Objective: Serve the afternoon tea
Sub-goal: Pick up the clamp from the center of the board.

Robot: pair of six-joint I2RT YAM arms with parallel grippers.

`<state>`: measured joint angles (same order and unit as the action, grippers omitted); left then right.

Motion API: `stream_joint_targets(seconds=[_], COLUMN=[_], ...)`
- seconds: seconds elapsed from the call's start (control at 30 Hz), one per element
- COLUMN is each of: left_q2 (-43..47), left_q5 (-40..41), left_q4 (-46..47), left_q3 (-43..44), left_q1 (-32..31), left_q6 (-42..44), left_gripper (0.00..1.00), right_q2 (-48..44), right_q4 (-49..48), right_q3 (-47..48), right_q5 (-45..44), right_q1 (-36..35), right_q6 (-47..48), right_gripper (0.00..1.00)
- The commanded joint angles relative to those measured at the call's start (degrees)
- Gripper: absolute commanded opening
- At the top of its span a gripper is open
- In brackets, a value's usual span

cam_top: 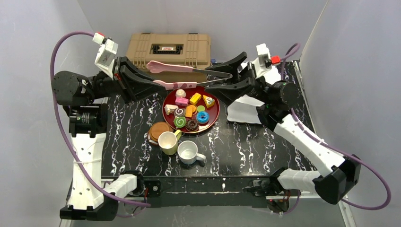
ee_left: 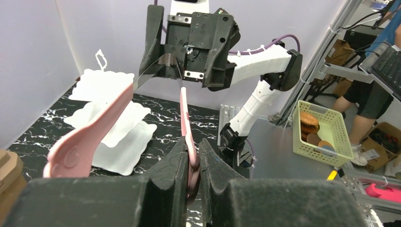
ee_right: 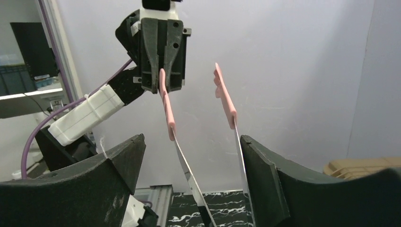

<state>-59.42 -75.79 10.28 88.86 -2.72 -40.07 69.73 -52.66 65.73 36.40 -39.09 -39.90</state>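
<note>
**Both grippers at the tongs, top and wrist views.** The left gripper [ee_left: 191, 152] was clenched on one pink tip of the tongs [cam_top: 176, 85], with its fingers pressed flat against that blade. The second pink tip stood free on the gripper's far side. The right gripper [ee_right: 191, 139] faced the left one from the metal end of the tongs, jaws spread wide, and both metal arms passed between them. One arm ran along one finger and the other arm was clear of the opposite finger, so nothing was pinched there.

The tongs spanned the gap between the two grippers, above the table. The plate [cam_top: 216, 105] lay below that gap, just to the base side of both sets of fingertips, and bore the pastries [cam_top: 180, 122] in a loose cluster. The coasters [cam_top: 159, 128] sat stacked beside the plate's rim, base-ward of the left gripper. The yellow mug [cam_top: 167, 142] touched the stack on its base side. The white mug [cam_top: 188, 151] stood upright just beside it, farther from both grippers. The toolbox [cam_top: 168, 49] lay beyond the tongs, on the side away from the bases.
</note>
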Motion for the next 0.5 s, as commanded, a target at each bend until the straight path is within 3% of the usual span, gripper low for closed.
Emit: stream_joint_targets(seconds=[0.0, 0.23, 0.47], left_q2=[0.6, 0.7, 0.5], left_q5=[-0.5, -0.6, -0.4], left_q4=[0.9, 0.9, 0.9], left_q3=[0.3, 0.2, 0.3], left_q1=[0.3, 0.2, 0.2], left_q6=[-0.8, -0.8, -1.0], left_gripper=[0.00, 0.00, 0.00], right_q2=[-4.3, -5.3, -4.4], right_q4=[1.0, 15.9, 16.7], right_q3=[1.2, 5.0, 5.5], right_q5=[2.8, 8.4, 7.6], right_q1=[-0.4, -0.5, -0.8], right_q6=[5.7, 13.1, 13.8], right_gripper=[0.84, 0.89, 0.89])
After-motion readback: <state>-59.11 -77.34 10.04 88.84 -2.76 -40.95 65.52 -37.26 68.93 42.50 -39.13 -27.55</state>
